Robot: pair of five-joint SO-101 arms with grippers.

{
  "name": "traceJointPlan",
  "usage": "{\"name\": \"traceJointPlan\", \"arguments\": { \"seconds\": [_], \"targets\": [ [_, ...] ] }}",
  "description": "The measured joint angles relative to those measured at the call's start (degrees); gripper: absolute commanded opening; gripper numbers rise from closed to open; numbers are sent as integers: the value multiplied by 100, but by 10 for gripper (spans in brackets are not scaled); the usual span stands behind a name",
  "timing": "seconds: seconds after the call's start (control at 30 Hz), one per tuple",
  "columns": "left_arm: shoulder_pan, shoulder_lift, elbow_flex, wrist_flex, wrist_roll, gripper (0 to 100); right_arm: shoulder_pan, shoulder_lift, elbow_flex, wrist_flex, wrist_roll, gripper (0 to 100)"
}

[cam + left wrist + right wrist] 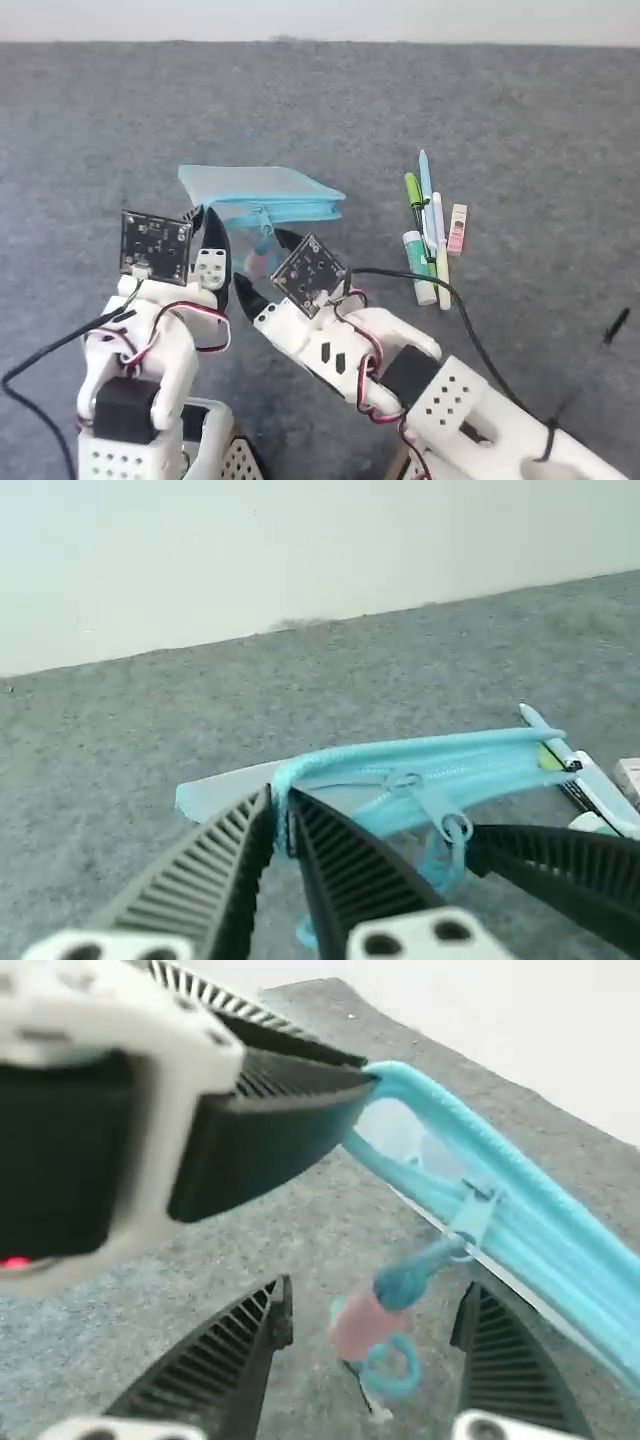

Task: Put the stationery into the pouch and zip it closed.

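Left wrist view shows the left tool (pixel 280 805) clamped on one end of the pouch (pixel 440 765), the right tool (pixel 375 1300) with jaws apart astride the zip pull (pixel 410 1275), stationery (pixel 432 235) on the table (pixel 100 120) beside the pouch; recommend gripping the pull squarely, anchor firm.

The left gripper (pixel 210 220) and right gripper (pixel 257 256) sit at the pouch (pixel 262 188) — stationery (pixel 437 236) lies well apart.

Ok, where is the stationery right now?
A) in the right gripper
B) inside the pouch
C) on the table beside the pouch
C: the stationery lies in a cluster on the table, apart from the pouch, whose end the left gripper clamps.
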Motion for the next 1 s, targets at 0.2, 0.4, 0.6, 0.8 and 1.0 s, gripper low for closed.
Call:
{"name": "traceJointPlan", "arguments": {
  "seconds": [0.2, 0.4, 0.6, 0.8, 1.0],
  "targets": [
    [-149, 0, 0, 0, 0, 13, 44, 404, 0, -378, 0, 262],
    [-211, 18, 0, 0, 0, 13, 44, 440, 0, -404, 0, 65],
    [-246, -9, 185, -62, 0, 13, 510, 440, 123, -387, 0, 0],
    [-211, 18, 598, -334, 0, 13, 1143, 475, 149, 220, 229, 7],
    [-211, 53, 967, -545, 0, 13, 1424, 475, -343, 1512, 800, 7]
  ]
}}
